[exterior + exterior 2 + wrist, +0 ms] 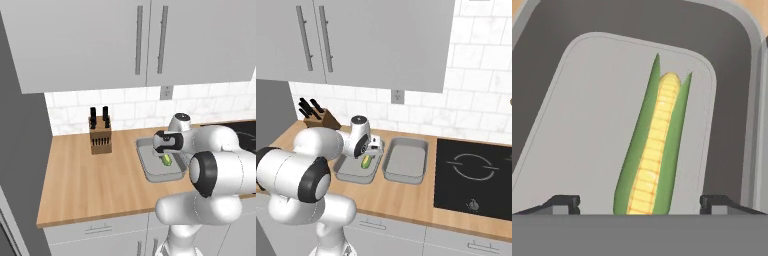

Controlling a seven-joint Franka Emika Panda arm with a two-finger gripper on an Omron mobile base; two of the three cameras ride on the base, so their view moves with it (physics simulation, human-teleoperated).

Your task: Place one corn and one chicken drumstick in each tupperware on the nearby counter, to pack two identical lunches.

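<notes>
Corn, a yellow cob in green husk leaves, lies flat on the floor of the left grey rectangular plastic tupperware, lengthwise and nearer one long wall. Above it the white arm's pincer hangs released, its two dark fingertips standing wide to either side of the cob's near end and touching nothing. A second grey tupperware, just beside the first on the light-brown wood-grain desk, looks bare inside. By my reckoning one corn is placed, and a second corn and both drumsticks are yet to be packed. The risk from here is in the lift-out: the fingertips sit low inside the container, so a sideways swing could clip the rim and drag the light box across the desk, or nudge the cob. A wooden knife block stands well apart to the left.
</notes>
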